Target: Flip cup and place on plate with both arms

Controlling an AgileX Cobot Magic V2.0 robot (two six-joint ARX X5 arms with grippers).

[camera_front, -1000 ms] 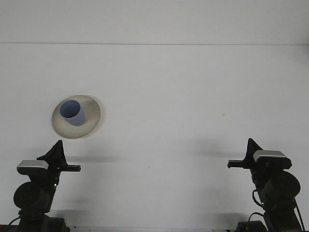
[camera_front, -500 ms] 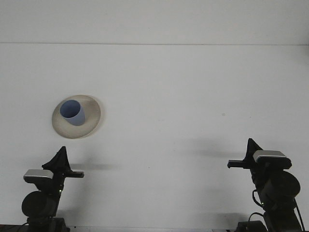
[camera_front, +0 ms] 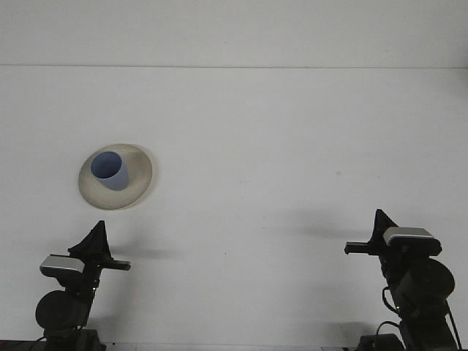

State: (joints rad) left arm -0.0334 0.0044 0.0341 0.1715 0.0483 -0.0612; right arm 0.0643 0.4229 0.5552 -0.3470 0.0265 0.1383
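1. White tabletop (camera_front: 278, 146) fills the front view, with a faint seam near its far edge; nothing else lies on it apart from the items below.
2. Cream plate (camera_front: 136, 189) sits left of centre, in the nearer half of the table.
3. Blue cup (camera_front: 111, 171) stands on that plate, mouth up and open toward me, resting near the plate's middle. Its axis reads as roughly upright, leaning slightly in this view. I judge the flip and the placing as done.
4. Left gripper (camera_front: 93, 243) hangs low at the near left edge, just nearer to me than the plate and almost in line below the cup, apart from both. I cannot tell from this angle whether it is parted or closed; it carries nothing that I can see.
5. Right gripper (camera_front: 378, 228) hangs at the near right edge, well apart from the plate, with bare table between. Its opening I likewise cannot tell; nothing visible is held.
6. Key relation: the cup lies straight ahead of the left arm and far off to the left of the right arm, so the left arm is clearly the nearer one. Were any correction needed, I would expect to reach forward with the left, coming down along the cup's upright axis.
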